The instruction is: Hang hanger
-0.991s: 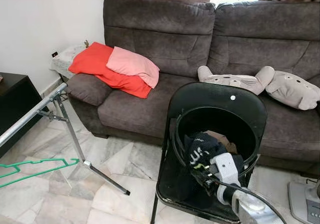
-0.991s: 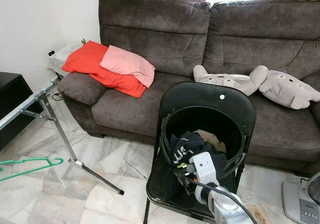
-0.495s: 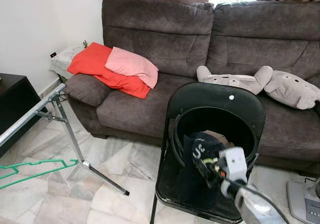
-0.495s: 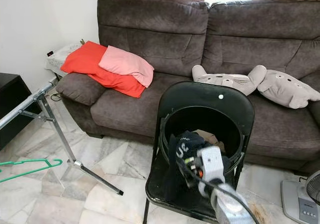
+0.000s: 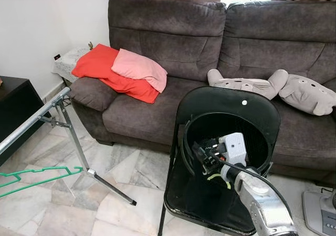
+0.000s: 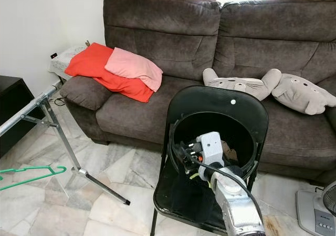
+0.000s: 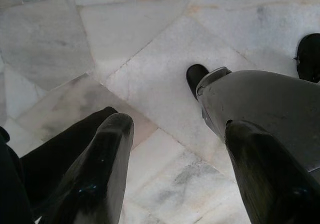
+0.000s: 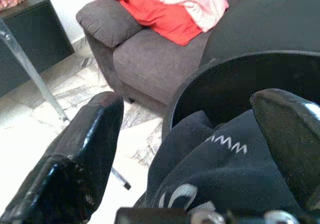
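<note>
Right gripper, fingers spread wide and empty, is being held over the dark garment in the black basket on the chair; green hanger, near the metal rack, is best approached only once disengaged.
</note>
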`<state>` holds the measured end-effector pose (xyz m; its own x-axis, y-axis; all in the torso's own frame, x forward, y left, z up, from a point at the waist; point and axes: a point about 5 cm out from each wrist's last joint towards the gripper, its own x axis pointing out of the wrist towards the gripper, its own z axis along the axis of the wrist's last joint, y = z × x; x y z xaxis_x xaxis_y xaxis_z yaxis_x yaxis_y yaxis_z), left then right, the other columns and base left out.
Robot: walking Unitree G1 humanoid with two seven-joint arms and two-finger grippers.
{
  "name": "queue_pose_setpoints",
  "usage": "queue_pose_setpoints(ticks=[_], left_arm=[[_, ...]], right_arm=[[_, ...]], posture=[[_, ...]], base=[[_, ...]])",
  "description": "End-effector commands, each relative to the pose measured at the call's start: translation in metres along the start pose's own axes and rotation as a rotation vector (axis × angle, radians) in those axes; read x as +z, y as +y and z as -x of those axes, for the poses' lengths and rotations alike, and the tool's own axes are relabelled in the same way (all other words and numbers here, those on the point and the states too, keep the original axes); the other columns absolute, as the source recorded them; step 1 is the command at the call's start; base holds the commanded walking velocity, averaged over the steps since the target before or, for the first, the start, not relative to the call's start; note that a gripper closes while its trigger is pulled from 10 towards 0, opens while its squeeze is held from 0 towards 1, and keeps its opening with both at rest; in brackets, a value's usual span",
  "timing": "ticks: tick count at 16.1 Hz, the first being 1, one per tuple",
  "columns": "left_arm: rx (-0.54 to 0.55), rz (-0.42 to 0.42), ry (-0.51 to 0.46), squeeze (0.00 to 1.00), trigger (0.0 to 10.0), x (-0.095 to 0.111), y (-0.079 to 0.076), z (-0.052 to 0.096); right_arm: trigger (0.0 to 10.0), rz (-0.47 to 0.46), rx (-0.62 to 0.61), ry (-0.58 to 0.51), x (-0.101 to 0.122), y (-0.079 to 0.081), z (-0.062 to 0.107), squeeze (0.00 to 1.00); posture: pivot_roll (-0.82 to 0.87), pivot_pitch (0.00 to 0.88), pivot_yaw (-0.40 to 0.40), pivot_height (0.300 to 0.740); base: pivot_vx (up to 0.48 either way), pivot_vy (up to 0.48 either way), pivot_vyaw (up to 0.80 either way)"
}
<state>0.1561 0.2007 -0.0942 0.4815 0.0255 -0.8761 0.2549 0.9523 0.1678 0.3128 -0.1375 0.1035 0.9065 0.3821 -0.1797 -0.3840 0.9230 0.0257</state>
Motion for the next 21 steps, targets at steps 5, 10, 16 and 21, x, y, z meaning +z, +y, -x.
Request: queue_pose_setpoints(ticks=[5, 10, 16, 21], left_arm=[[-0.003, -0.01, 0.019, 0.0, 10.0, -0.004, 0.002, 0.001], [0.003, -0.012, 0.016, 0.0, 10.0, -0.003, 0.003, 0.0], [0.01, -0.007, 0.019, 0.0, 10.0, -0.004, 0.004, 0.001], [0.01, -0.008, 0.02, 0.0, 10.0, -0.004, 0.004, 0.001]], right_arm=[[10.0, 0.149, -0.025, -0.055, 0.003, -0.015, 0.059, 0.0], [10.0, 0.224, 0.044, 0.072, -0.018, -0.025, 0.081, 0.0], [10.0, 0.334, 0.039, 0.163, -0.02, -0.042, 0.071, 0.0], [1.5, 0.329, 0.015, 0.212, -0.026, -0.049, 0.069, 0.0]], posture=[[-0.08, 0.059, 0.031, 0.74], [-0.07, 0.062, 0.031, 0.74], [-0.06, 0.063, 0.034, 0.74], [-0.05, 0.062, 0.034, 0.74]], base=[[0.0, 0.0, 0.0], [0.0, 0.0, 0.0], [0.0, 0.0, 0.0], [0.0, 0.0, 0.0]])
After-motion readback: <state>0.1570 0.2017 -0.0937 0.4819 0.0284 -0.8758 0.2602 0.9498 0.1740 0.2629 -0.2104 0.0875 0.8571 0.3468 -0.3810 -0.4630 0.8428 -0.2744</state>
